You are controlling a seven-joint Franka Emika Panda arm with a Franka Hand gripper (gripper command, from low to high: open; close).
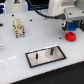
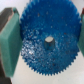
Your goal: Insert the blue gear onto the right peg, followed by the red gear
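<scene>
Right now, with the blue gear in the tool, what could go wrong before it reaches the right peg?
1. The tool grips the blue gear only by its toothed rim, so it might tilt or slip during transport.
2. The right peg is thin and the gear's centre hole is small, so a slight misalignment could jam the gear on the pin's tip.
3. The red gear lies on the table close beside the tool, so the arm might nudge it when moving off.

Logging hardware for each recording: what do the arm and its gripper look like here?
In the exterior view the arm is glossy white with rounded housings, and a black cable curves along it. The gripper shows as dark fingers with green pads beneath a grey metal casing. In the wrist view its fingers carry blocky teal-green pads with dark backing behind them. No markings are readable.
</scene>
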